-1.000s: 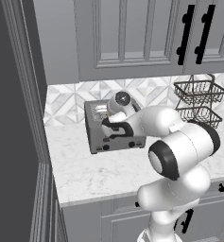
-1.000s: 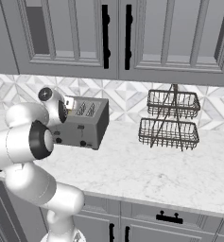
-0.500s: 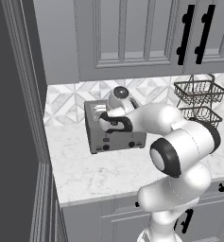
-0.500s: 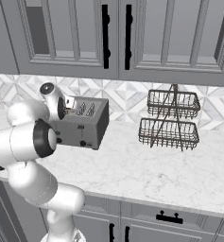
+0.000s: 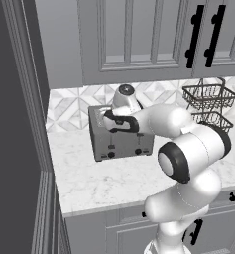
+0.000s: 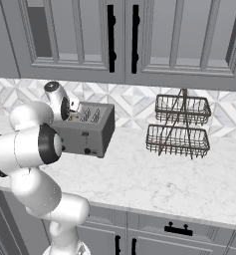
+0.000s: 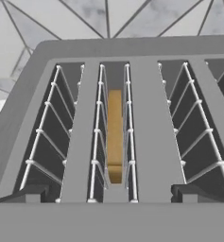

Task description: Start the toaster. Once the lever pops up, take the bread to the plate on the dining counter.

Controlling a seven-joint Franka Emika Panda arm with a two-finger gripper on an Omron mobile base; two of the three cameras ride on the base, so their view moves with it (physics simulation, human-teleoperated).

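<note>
The claw hangs wide open and empty just above the toaster, which stands on the bench by the backsplash. The bread sits upright and edge-on, deep in the second slot from the left. It looks light, stiff and crumbly, so the best hold is probably a gentle pinch across its flat faces near the top crust, between the slot wires.

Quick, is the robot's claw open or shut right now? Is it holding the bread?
Gripper: open, holding nothing; it hangs above the toaster, bread in its slot.
</note>
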